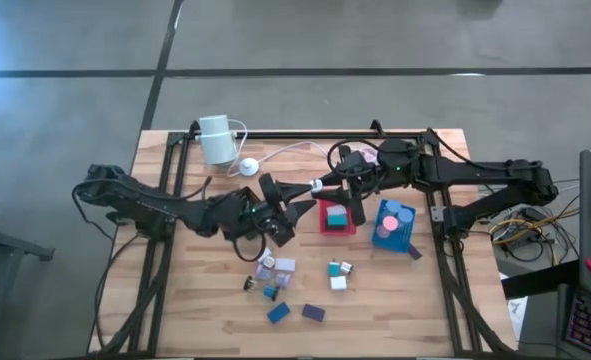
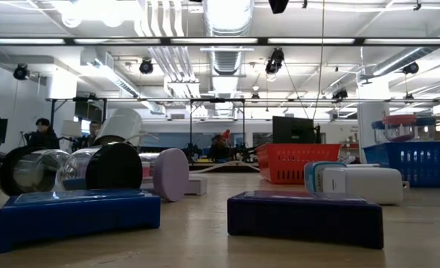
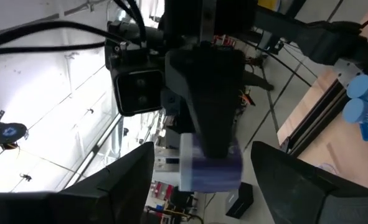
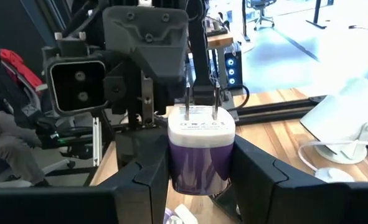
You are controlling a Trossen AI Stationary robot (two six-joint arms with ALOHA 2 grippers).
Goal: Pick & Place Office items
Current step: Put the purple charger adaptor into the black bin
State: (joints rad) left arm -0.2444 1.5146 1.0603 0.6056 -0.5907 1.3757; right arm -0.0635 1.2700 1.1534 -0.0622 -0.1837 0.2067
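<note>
Several pieces (image 1: 275,268) left on worktop (image 1: 185,300), trays (image 1: 337,217) partly filled; right tool (image 4: 201,163) grasping purple plug (image 4: 200,152), left tool (image 3: 203,180) spread around it.

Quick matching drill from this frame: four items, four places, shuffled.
Items:
1. purple and white plug
2. teal block
3. pink disc
4. white cylinder

Places:
a. in the blue tray
b. near the table edge, with a cable attached
c. gripped in the right claw
d. in the red tray

Pairs: 1-c, 2-d, 3-a, 4-b
</note>
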